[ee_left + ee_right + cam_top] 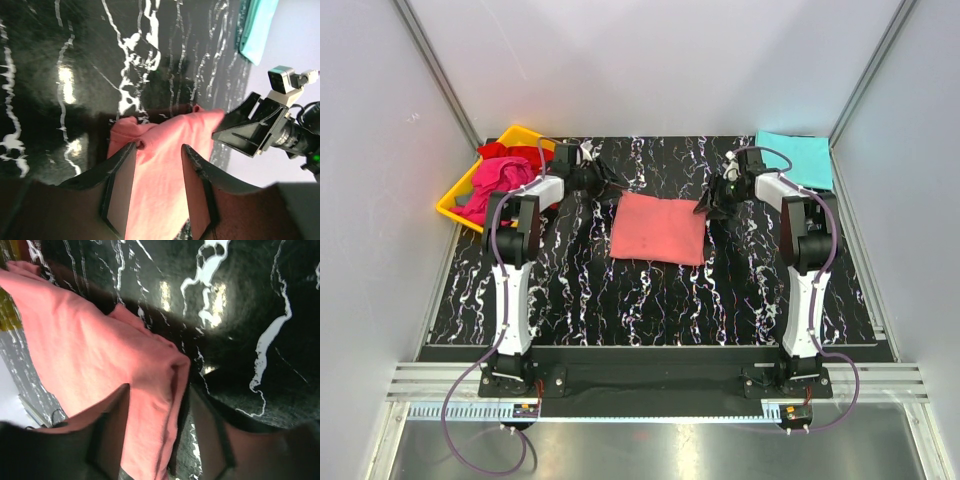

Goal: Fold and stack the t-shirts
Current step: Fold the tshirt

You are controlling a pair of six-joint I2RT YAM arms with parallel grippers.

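A salmon-pink t-shirt (658, 228) lies folded into a rectangle mid-table. My left gripper (604, 183) hovers at its back left corner. In the left wrist view that gripper (160, 147) is open, and the pink cloth (160, 165) is bunched up between its fingers. My right gripper (711, 206) is at the back right corner. It (159, 389) is open too, its fingers either side of the shirt's folded edge (165, 385). A folded turquoise t-shirt (795, 158) lies at the back right. Magenta (495, 182) and red (525, 155) t-shirts are bunched in the tray.
The yellow tray (450, 207) sits at the back left corner, overhanging the black marbled table (650, 300). White walls enclose the table on three sides. The right arm's wrist camera (282, 80) shows close across the shirt in the left wrist view.
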